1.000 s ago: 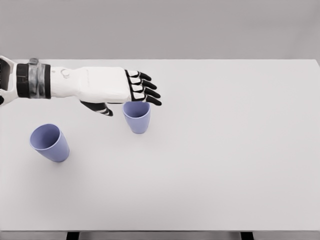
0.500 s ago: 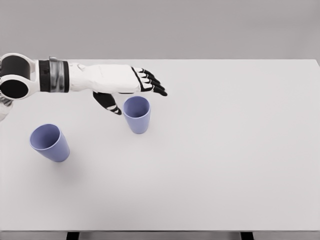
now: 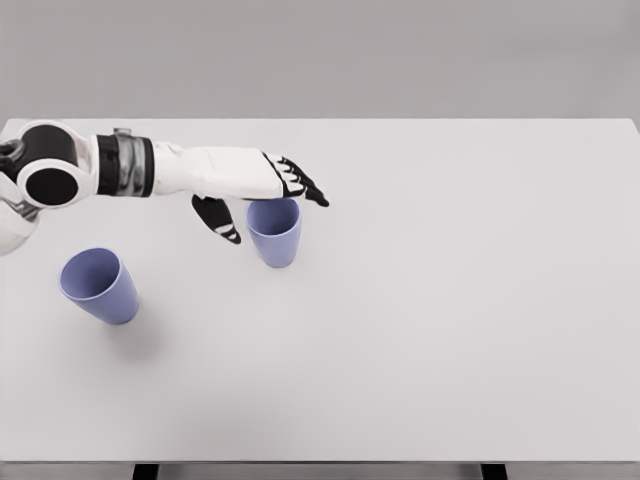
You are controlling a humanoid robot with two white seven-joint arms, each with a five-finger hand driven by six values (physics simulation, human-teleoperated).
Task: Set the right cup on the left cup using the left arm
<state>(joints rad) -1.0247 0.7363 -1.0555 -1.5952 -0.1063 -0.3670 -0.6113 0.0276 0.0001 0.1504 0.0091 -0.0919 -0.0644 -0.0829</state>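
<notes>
Head view shows the right cup (image 3: 274,232), a lavender tumbler, standing upright with its mouth up on the white table (image 3: 450,300), left of the table's middle and toward the far side. Directly above its far rim is the left robot hand (image 3: 262,196), reaching in from the left edge on a white arm. The black fingers (image 3: 303,187) extend over the rim, and the thumb (image 3: 217,218) hangs down just beside the cup's left wall; the robot hand is spread and grips nothing. The left cup (image 3: 99,285), same colour, sits well apart toward the near left, standing upright with its mouth up.
</notes>
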